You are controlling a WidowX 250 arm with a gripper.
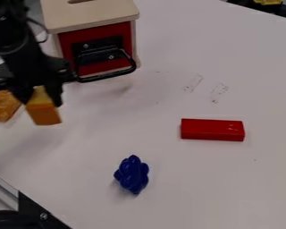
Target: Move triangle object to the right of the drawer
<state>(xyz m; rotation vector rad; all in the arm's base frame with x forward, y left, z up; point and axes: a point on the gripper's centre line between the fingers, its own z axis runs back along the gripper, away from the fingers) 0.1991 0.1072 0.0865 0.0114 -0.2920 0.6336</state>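
Black hardware [14, 220] sits toward seven o'clock; on the table [187, 188], a blue lump [132, 174] lies at six, a red bar [212, 129] past three. At nine, the fingers [57, 95], parted by its width, grip the orange block [44, 115], near the drawer [96, 53] at eleven.

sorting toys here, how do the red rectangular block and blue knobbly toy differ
The red rectangular block has flat faces and straight edges; the blue knobbly toy is lumpy all round. The block's long side runs across the view, the toy's mostly up and down. Both rest on the white table.
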